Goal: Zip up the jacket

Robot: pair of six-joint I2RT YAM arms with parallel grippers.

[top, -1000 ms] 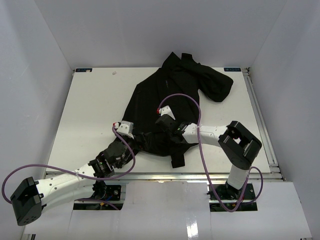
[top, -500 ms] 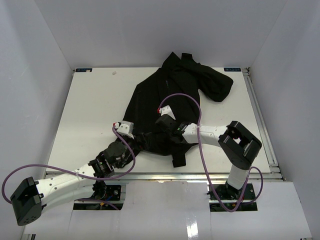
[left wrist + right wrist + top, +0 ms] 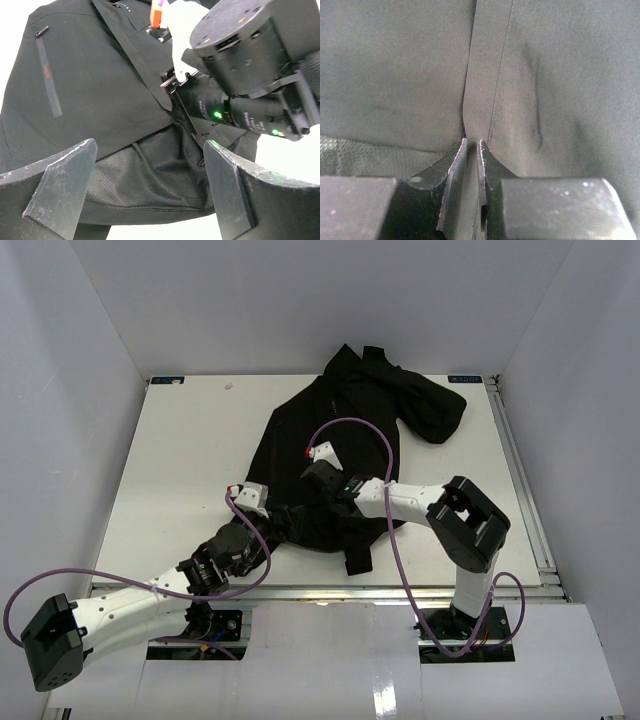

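Right gripper (image 3: 472, 145) is nearly shut over the jacket's (image 3: 330, 430) front seam (image 3: 470, 100) (to draw it closed); left gripper (image 3: 150, 150), jaws spread, waits at its hem (image 3: 150, 212).

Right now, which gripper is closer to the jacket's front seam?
Right. The right gripper is nearly shut over the front seam of the jacket; the left gripper hovers open near the hem, off the seam.
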